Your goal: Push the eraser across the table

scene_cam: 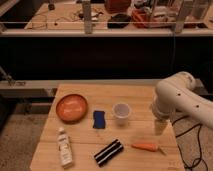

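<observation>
A flat black eraser point(108, 152) with white stripes is lying (tilted) near the front edge of the table point(140, 97), left of a carrot point(146, 147). The gripper point(160, 129) is hanging over the right side, fingers apart, holding nothing.

Left to right: orange bowl point(71, 107), blue block point(99, 119) just beside it, clear cup point(121, 111) upright near the block. Nearer the front: white bottle point(64, 147) lying flat at left, carrot point(146, 147) at right, well apart. Behind, beyond a dark gap: cluttered workbench point(55, 15) with a red box point(145, 17).
</observation>
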You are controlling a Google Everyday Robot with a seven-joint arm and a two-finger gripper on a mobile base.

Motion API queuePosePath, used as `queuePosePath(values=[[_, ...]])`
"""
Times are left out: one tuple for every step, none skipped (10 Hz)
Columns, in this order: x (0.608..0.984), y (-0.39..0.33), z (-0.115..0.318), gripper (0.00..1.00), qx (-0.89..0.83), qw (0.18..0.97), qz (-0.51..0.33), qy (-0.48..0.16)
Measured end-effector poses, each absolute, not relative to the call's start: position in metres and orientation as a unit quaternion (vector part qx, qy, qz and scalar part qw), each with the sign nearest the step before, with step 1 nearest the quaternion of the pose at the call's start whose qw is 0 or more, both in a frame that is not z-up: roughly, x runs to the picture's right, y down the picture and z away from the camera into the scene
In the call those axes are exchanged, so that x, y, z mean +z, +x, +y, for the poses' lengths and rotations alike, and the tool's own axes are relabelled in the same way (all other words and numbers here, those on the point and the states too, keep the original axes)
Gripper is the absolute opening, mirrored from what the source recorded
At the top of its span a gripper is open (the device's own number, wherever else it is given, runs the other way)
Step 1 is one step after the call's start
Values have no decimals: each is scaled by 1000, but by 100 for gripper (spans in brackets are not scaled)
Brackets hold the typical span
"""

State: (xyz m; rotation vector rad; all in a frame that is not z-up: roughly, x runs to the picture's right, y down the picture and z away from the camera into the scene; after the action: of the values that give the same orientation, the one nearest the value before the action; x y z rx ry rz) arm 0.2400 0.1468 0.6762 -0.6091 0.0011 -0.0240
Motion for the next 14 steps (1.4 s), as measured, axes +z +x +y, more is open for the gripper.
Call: queuePosePath(values=[[679,233,152,80,-16,953,-5,-303],[680,217,160,80,-25,952,-12,-306],[680,211,165,80,-30,951,-15,-309],[680,206,170,80,-36,949,-19,-311],[680,206,175,80,-40,949,-21,-313],[679,205,179,80,-42,948,-25,-316],[680,203,180,80,-44,947,-27,-317],[682,193,181,80,-50,946,-30,-318],[682,183,186,80,-57,945,-34,-320],[682,181,192,80,-61,944,-35,-322],[682,179,196,80,-63,944,-36,-323],[682,176,196,80,-67,943,-39,-322],[683,175,198,80,-72,943,-41,-323],[684,170,201,80,-76,942,-43,-323]])
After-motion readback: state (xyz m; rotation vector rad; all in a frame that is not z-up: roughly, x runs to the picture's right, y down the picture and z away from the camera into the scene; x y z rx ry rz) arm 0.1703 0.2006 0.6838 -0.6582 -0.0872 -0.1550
